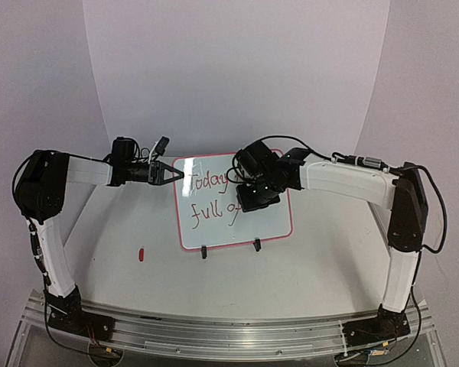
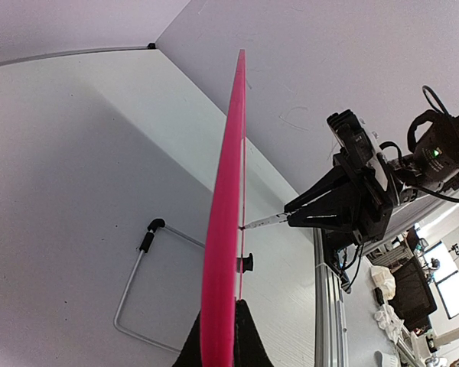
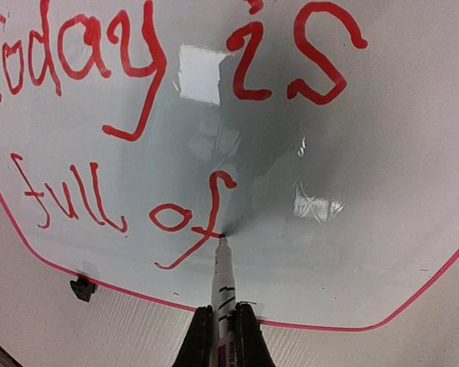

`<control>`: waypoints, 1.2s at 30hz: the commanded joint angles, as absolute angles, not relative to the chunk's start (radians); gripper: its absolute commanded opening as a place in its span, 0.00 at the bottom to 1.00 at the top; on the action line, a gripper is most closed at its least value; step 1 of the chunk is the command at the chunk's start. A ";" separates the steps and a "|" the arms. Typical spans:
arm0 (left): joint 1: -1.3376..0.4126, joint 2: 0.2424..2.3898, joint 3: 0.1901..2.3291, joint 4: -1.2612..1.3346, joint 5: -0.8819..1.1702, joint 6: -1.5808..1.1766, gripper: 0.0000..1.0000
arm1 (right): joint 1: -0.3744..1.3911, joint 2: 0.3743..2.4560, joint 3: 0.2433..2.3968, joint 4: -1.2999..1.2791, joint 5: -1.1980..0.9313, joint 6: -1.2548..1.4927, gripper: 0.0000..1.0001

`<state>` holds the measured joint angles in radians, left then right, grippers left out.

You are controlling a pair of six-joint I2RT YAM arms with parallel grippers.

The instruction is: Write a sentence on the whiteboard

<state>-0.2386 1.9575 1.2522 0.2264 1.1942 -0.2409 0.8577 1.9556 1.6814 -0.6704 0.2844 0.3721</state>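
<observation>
The left gripper (image 1: 170,174) clamps the whiteboard (image 1: 271,222) by its left edge, while the right gripper (image 3: 223,321) pinches a marker (image 3: 222,271), tip touching the sentence (image 3: 159,61) at "of".

Bright even overhead light, soft faint shadows on table (image 1: 138,283) in top view. Glossy whiteboard (image 3: 382,199) shows two white glare patches and a grey shadow smear around marker (image 3: 222,275) tip. Left wrist view fisheye-bent at edges, window (image 2: 450,266) corner blown out; focus fine

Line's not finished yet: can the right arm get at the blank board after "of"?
Probably yes: the right gripper holds the marker with its tip at "of", and the whiteboard just beside it is bare, nothing covering it.
</observation>
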 commanded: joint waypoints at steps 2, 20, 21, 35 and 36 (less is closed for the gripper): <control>-0.252 1.981 1.238 0.213 1.057 -0.128 0.00 | 0.826 1.932 1.683 -0.665 0.332 0.378 0.00; -0.253 1.980 1.238 0.217 1.057 -0.130 0.00 | 0.814 1.800 1.620 -0.660 0.288 0.365 0.00; -0.252 1.979 1.238 0.216 1.057 -0.130 0.00 | 0.812 1.803 1.620 -0.659 0.296 0.369 0.00; -0.253 1.982 1.239 0.216 1.058 -0.129 0.00 | 0.798 1.828 1.609 -0.585 0.297 0.372 0.00; -0.253 1.981 1.239 0.215 1.058 -0.129 0.00 | 0.797 1.829 1.608 -0.582 0.296 0.373 0.00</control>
